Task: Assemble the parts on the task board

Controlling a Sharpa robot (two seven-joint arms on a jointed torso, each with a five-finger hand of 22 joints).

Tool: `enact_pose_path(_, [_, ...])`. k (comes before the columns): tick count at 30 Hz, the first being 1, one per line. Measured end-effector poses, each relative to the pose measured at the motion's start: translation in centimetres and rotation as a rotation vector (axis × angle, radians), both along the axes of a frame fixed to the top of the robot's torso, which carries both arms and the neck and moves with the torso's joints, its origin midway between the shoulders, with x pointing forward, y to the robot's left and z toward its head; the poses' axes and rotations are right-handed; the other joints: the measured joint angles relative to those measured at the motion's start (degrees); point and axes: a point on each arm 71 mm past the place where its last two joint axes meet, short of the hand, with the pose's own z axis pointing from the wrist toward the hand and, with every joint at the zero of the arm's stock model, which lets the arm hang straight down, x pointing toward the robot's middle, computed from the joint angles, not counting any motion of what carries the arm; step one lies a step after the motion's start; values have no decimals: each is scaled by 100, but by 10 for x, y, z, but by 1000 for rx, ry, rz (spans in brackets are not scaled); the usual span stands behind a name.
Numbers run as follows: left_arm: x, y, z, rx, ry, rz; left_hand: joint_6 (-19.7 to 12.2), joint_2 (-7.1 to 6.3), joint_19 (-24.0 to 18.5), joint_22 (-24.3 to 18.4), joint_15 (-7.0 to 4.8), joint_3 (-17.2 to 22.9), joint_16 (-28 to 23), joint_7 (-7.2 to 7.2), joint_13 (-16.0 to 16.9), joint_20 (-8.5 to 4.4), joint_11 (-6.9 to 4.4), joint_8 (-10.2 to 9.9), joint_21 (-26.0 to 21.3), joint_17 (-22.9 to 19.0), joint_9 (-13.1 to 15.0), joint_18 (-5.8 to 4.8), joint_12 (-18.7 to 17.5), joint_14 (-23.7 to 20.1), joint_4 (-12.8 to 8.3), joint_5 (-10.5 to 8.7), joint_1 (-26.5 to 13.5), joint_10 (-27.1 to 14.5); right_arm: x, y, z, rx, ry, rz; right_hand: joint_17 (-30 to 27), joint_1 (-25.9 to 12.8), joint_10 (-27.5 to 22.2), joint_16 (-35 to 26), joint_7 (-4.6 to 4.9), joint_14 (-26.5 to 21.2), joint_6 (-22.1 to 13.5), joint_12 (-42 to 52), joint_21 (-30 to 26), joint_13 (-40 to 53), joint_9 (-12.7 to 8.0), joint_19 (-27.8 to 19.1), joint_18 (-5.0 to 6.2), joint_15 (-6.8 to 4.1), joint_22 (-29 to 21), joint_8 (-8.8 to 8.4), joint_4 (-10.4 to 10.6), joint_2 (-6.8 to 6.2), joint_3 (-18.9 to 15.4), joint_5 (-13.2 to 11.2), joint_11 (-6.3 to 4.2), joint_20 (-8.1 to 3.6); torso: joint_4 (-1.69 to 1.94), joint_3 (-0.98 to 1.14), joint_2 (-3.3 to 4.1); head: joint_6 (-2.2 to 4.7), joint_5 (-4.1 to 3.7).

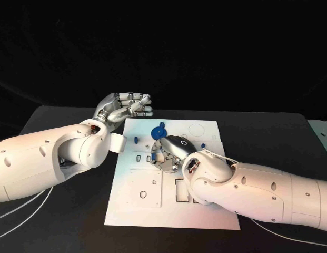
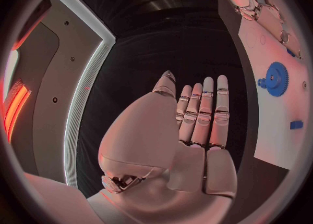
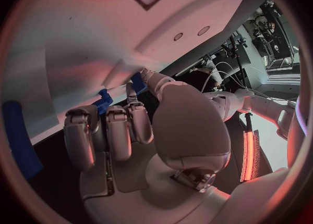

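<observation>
the board point(image 1: 144, 205) lay mid-table. a blue gear point(image 1: 159, 130) sat near its far edge, small blue parts point(image 1: 136, 139) close by. the left hand point(image 1: 124, 109) hung off the board's far left corner, fingers straight, together, holding nothing. the right hand point(image 1: 171, 153) hovered over mid-board, fingers curled; whether it held a part, i couldn't tell.
</observation>
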Motion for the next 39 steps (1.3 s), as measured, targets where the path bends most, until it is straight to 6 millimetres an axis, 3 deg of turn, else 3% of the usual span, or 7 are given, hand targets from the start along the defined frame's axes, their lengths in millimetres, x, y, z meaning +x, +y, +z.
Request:
enact_pose_path(11, [0,0,0,0,3,-1,0,0,0,0,0,0,0,0,0,0,0,0,0,-1,0,0,0,0,0,0,0,0,-1,-1,0,4,-2,3,-1,-22,-91,0,72,-8,-256,-110,0,-1,-142,-1,0,73,-1,-224,102,-159,-311,86,91,81,-3,3,0,11,-8])
enact_pose_path(20, [2,2,-1,11,5,5,0,0,21,-5,0,0,0,0,4,21,0,0,0,33,0,1,0,0,0,0,0,0,-11,-21,10,55,-35,13,-1,592,-161,0,167,-11,-393,-154,-132,-1,-367,0,1,174,-2,-525,623,62,-1523,-16,162,144,1,3,-7,15,-27])
enact_pose_path(23, [4,6,-3,35,7,10,122,-10,377,47,-153,-37,140,-10,10,-104,-116,55,149,181,19,0,0,389,31,0,-93,161,-6,-41,24,99,-83,17,-1,868,-79,0,133,-10,-346,-27,-362,-1,-386,0,1,174,-2,-525,617,247,-1443,110,173,144,-8,1,-21,22,-35])
enact_pose_path(32, [15,14,-9,169,1,-5,531,82,1494,307,-622,-326,895,-270,127,-607,-485,207,819,905,105,-1,259,1839,40,95,-872,1256,12,-114,76,259,-146,-8,-1,925,-83,0,46,-10,39,-27,-551,-2,-347,0,0,129,-2,-275,698,247,-1328,386,114,144,-64,-1,-143,-3,80])
enact_pose_path(36, [18,15,-13,262,2,-29,753,77,2111,602,-882,-389,1885,-443,280,-896,-709,268,1418,1774,180,-1,418,2668,40,95,-946,1840,13,-147,88,312,-133,-44,-1,809,-83,-11,46,-10,40,-27,-551,-2,-347,0,0,129,-3,-238,745,207,-1374,431,114,144,-90,15,-205,-53,159])
enact_pose_path(37, [18,15,-13,283,1,-32,816,14,2322,806,-975,-404,3141,-506,397,-1019,-802,295,1774,3040,219,-1,536,2784,56,95,-840,2019,13,-152,90,320,-129,-50,-1,758,-105,-46,46,-10,40,-27,-606,-2,-347,0,62,129,-3,-230,758,221,-1388,458,92,144,-94,21,-221,-58,174])
enact_pose_path(39, [20,13,-14,328,2,-38,845,-56,2328,1195,-1032,-404,4856,-552,713,-1113,-859,299,2374,4670,291,0,792,2841,55,95,-641,2156,13,-162,94,335,-123,-63,-2,723,-114,-66,46,-10,40,-27,-660,-2,-347,0,91,129,-3,-230,758,227,-1388,464,83,144,-104,36,-257,-79,204])
